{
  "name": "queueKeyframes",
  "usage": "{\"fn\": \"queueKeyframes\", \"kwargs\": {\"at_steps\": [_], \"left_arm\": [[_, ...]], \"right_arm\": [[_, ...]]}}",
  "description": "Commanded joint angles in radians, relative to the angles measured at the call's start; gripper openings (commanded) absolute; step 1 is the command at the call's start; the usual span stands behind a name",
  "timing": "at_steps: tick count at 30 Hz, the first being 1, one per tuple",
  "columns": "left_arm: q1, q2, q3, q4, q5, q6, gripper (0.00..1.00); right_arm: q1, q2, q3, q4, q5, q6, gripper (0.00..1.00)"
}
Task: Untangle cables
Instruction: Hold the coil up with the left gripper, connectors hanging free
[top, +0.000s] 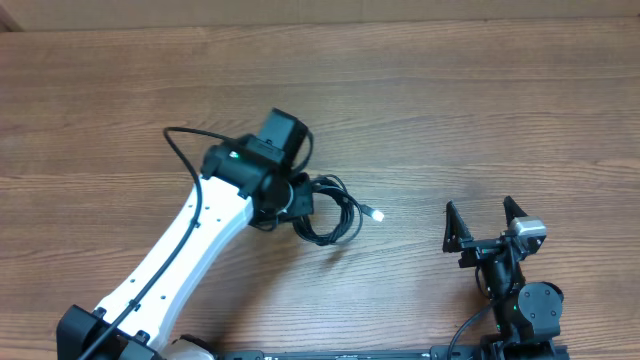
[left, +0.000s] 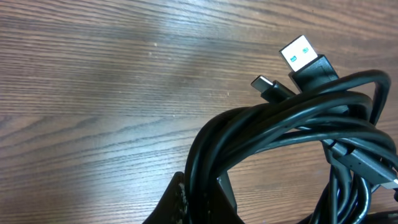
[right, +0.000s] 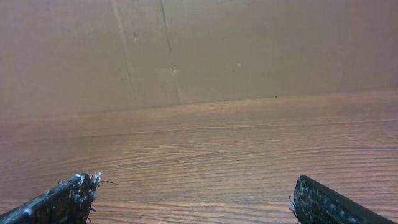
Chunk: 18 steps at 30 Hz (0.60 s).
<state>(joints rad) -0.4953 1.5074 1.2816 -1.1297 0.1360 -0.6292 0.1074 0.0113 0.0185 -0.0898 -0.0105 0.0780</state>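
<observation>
Cables (left: 292, 124) coiled, pinched by left tool (left: 200, 190), pressed together; silvery plug (top: 378, 213) pointed rightward along bench (top: 450, 90); right tool (top: 480, 215) spread, empty, well apart.

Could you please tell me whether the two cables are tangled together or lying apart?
Tangled together: the cables form one coiled black bundle, their strands crossing over each other, with the silvery plug sticking out at the top.

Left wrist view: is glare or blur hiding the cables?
Left wrist: cables sharp, a pale sheen on the table behind them, silvery plug bright but readable. Overhead: even light, cables small yet clear.
</observation>
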Motion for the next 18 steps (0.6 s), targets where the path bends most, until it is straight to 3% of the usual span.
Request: {"fn": "queueKeyframes", "kwargs": {"at_steps": [1,12,17,18], "left_arm": [[-0.033,-0.022,0.011,-0.014,-0.086,-0.073,0.04],[-0.036,-0.022,0.010,-0.042,-0.137,-0.115,0.04],[-0.035,-0.022,0.010,-0.049,-0.148,-0.063,0.04],[-0.035,-0.021,0.010,-0.044,-0.148,-0.025,0.04]], "right_arm": [[0.003,-0.006,-0.010,0.005,0.010,-0.004,1.00],[0.003,-0.006,-0.010,0.005,0.010,-0.004,1.00],[0.003,-0.006,-0.010,0.016,0.009,-0.003,1.00],[0.003,-0.006,-0.010,0.005,-0.029,0.056,1.00]]}}
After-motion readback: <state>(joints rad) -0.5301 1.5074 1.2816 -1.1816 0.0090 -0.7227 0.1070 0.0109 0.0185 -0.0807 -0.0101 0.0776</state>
